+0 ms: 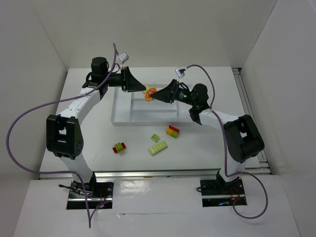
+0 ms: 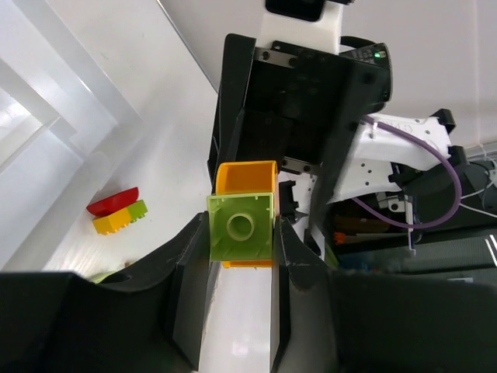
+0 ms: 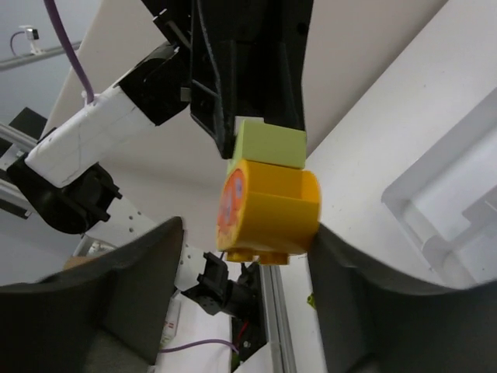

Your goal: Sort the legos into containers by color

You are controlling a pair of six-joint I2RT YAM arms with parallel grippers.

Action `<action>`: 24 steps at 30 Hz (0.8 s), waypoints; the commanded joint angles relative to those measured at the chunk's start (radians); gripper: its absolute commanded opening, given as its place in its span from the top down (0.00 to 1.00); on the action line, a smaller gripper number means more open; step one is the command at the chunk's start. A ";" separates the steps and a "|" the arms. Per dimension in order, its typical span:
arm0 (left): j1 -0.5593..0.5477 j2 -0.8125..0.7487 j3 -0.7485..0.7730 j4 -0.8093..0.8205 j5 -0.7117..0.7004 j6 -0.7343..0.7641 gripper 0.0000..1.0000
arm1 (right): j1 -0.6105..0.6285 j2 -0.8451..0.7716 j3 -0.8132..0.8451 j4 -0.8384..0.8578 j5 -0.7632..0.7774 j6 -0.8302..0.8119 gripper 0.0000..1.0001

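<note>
A light green brick [image 2: 241,227] is stuck to a yellow-orange rounded piece [image 2: 247,177], and the pair hangs in the air over the white tray [image 1: 121,112]. My left gripper [image 2: 241,233] is shut on the green brick. My right gripper [image 3: 245,233] is open. Its jaws straddle the yellow-orange piece [image 3: 268,210], with a clear gap on the left side. The green brick [image 3: 269,144] sits on the far side of that piece. In the top view the two grippers, left [image 1: 140,88] and right [image 1: 160,94], meet at the pair [image 1: 149,93].
On the table in front of the tray lie a red-yellow-green stack [image 1: 119,147], a small green brick [image 1: 156,138], a long green brick [image 1: 158,147] and a green-red stack [image 1: 172,130]. The tray's dividers [image 3: 450,194] lie below the right gripper.
</note>
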 commanded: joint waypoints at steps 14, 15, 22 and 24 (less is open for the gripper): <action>0.039 -0.040 0.053 -0.105 -0.031 0.092 1.00 | 0.015 -0.034 -0.008 -0.063 0.037 -0.061 0.93; 0.051 -0.049 0.064 -0.106 -0.063 0.074 1.00 | 0.015 -0.048 -0.032 -0.097 0.038 -0.097 0.93; 0.105 -0.076 0.119 -0.277 -0.284 0.155 1.00 | -0.003 -0.129 -0.071 -0.368 0.189 -0.264 0.93; 0.105 -0.076 0.119 -0.329 -0.330 0.170 1.00 | -0.003 -0.129 -0.028 -0.526 0.301 -0.313 0.93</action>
